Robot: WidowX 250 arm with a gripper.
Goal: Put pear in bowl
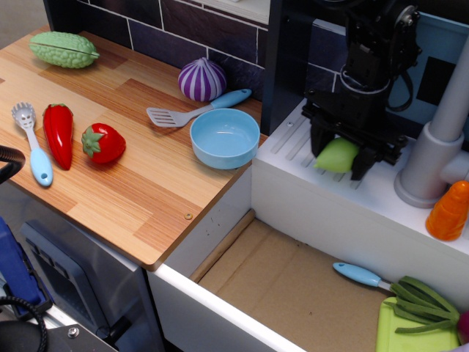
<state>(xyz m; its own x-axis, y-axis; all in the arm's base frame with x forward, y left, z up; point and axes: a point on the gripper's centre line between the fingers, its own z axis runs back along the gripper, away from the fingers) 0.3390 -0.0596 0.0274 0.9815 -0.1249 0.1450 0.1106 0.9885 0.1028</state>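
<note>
We see gripper (339,156) right of centre, upper half, fingers clamped on pear (336,155), over white ledge (322,192). Bowl (224,138) sits at frame centre on wooden counter (124,183), well apart to the left, beside spatula (192,111).

Wood-grain counter (139,183) is sitting left, dark purple tiled wall (154,29) running behind it. White sink unit (344,213) is standing right, brown basin floor (293,286) below, grey faucet (436,158) rising at right.
</note>
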